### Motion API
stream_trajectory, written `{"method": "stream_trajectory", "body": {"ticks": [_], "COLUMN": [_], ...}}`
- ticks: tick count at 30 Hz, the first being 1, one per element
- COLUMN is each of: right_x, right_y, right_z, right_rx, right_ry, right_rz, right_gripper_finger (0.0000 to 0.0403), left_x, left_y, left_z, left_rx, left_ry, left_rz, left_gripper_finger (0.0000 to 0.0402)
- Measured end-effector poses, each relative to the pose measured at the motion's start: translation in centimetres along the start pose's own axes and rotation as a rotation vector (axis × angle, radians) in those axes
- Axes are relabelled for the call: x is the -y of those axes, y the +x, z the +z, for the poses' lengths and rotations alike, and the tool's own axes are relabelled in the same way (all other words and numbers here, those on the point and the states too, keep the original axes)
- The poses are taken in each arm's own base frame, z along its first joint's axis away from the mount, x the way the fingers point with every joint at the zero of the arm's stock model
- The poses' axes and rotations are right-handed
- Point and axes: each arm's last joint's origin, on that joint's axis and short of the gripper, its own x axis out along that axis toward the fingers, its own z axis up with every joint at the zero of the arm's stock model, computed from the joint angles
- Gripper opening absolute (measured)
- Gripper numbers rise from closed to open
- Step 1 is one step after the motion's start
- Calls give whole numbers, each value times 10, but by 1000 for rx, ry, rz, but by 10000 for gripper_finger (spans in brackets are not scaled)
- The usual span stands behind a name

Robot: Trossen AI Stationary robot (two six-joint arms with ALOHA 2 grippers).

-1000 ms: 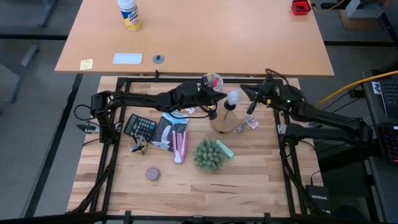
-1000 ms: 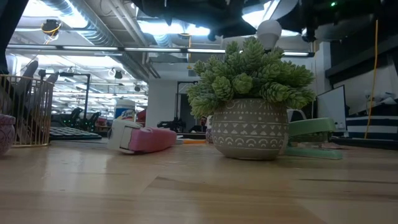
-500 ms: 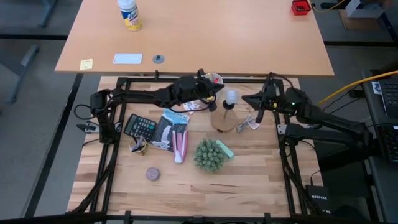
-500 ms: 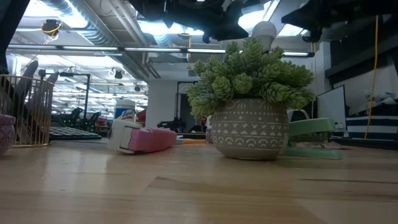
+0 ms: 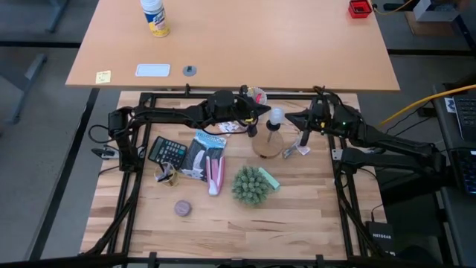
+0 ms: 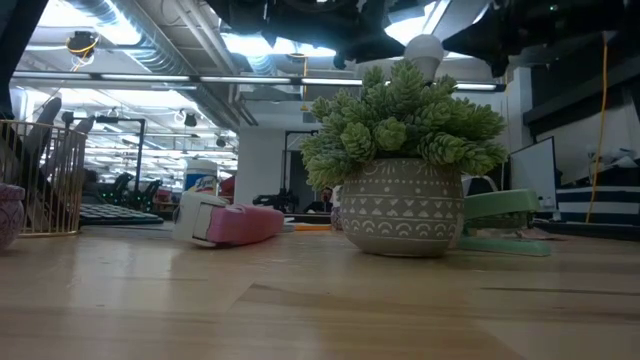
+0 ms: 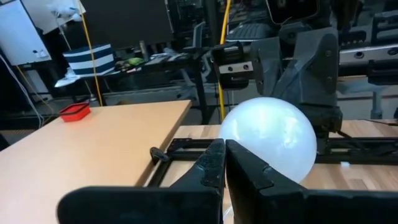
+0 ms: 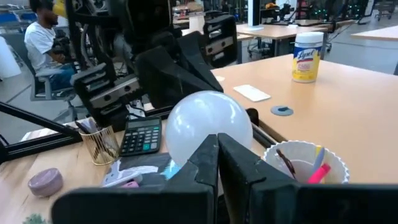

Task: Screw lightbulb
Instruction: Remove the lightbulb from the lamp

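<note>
The white lightbulb (image 5: 277, 115) stands upright in the socket of a round wooden base (image 5: 266, 146) at the far middle of the table. In the low view its globe (image 6: 427, 50) shows above the plant. My left gripper (image 5: 260, 113) is shut and level, with its tips at the bulb's left side (image 7: 273, 137). My right gripper (image 5: 291, 119) is also shut and level, with its tips at the bulb's right side (image 8: 208, 121). The bulb's metal base is hidden in every view. My left gripper (image 7: 224, 149) has its shut fingertips right at the bulb's globe, coming level from the table's left; I cannot tell whether they touch it. My right gripper (image 8: 217, 146) has its shut fingertips right at the globe from the table's right; whether they touch cannot be told.
A potted plant (image 5: 251, 184) stands near the middle, with a green item (image 5: 269, 180) beside it. A pink stapler (image 5: 216, 175), a calculator (image 5: 167, 151), a wire cup (image 5: 165, 175) and a mauve puck (image 5: 182, 208) lie to the left. A white cup of pens (image 5: 254, 97) stands behind the bulb.
My left gripper has swung a little toward the far edge and now points at the bulb's globe. My right gripper has rolled slightly and its tips have come closer to the bulb. The bulb and its base have stayed in place.
</note>
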Motion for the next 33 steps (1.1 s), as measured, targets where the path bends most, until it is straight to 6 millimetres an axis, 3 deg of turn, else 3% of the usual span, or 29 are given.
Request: {"method": "stream_trajectory", "body": {"ticks": [13,22,33], "right_x": [3,7,7], "right_y": [21,21,20], "right_z": [-4,-4,-3], "right_rx": [5,15,17], "right_ry": [-52,-82,-113], "right_rz": [-51,-179,-192], "right_gripper_finger": [17,17,17], "left_x": [4,13,22], "left_y": [-1,-2,-6], "left_z": [0,1,9], "left_rx": [-17,-26,-5], "left_ry": [-16,-29,32], "left_rz": [9,-61,-46], "left_gripper_finger": [5,5,5]}}
